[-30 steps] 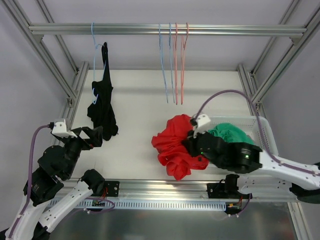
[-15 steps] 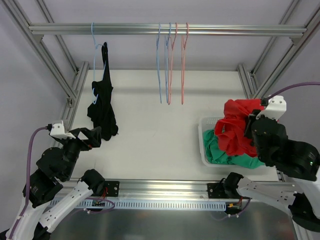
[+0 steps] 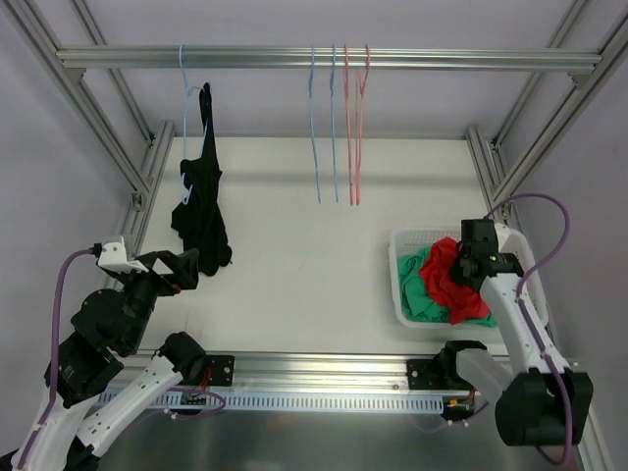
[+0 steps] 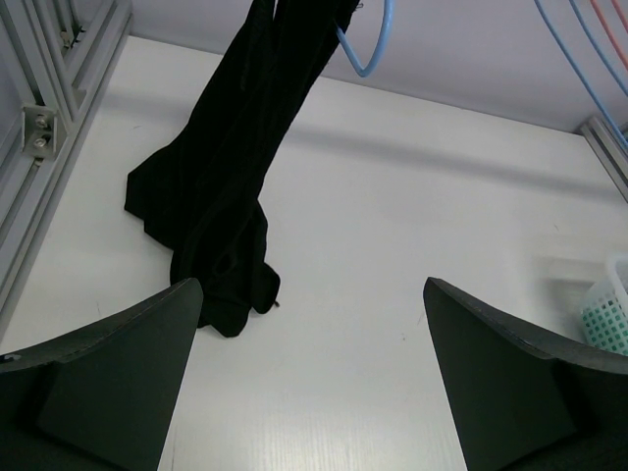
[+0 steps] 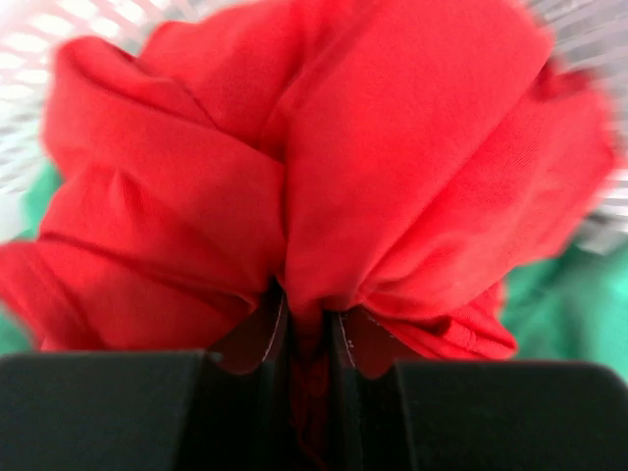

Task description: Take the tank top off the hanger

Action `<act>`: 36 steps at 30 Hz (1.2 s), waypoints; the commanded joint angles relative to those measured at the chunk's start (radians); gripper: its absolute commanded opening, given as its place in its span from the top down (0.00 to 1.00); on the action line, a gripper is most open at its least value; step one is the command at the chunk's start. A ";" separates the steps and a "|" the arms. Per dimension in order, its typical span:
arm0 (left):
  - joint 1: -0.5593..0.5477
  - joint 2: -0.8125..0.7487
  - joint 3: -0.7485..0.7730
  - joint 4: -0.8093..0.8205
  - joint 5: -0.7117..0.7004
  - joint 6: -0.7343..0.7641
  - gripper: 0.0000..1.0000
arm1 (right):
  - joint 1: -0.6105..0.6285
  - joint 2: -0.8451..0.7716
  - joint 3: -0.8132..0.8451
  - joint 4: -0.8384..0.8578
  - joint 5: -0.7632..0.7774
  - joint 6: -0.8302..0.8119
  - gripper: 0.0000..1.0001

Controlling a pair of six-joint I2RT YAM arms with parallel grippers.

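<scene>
A black tank top (image 3: 201, 206) hangs from a light blue hanger (image 3: 184, 108) on the rail at the far left, its lower end bunched on the table. The left wrist view shows the tank top (image 4: 221, 196) and the hanger's lower end (image 4: 368, 54) ahead and to the left. My left gripper (image 3: 186, 267) sits just near of the garment's bottom, open and holding nothing (image 4: 311, 289). My right gripper (image 3: 471, 263) is over the white basket (image 3: 396, 285), shut on a red garment (image 5: 324, 147) pinched between its fingers (image 5: 309, 319).
Several empty blue and pink hangers (image 3: 339, 128) hang from the middle of the rail (image 3: 442, 59). A green garment (image 3: 420, 289) lies in the basket under the red one. Aluminium frame posts (image 3: 147, 167) flank the table on both sides.
My right arm carried the red garment from the middle of the table to the right and lowered it into the basket. The left arm and the black tank top stayed put.
</scene>
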 commanded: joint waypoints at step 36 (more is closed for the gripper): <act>0.555 1.337 1.325 -0.228 0.516 0.166 0.18 | -0.159 -0.360 0.323 0.062 -1.041 -0.119 0.01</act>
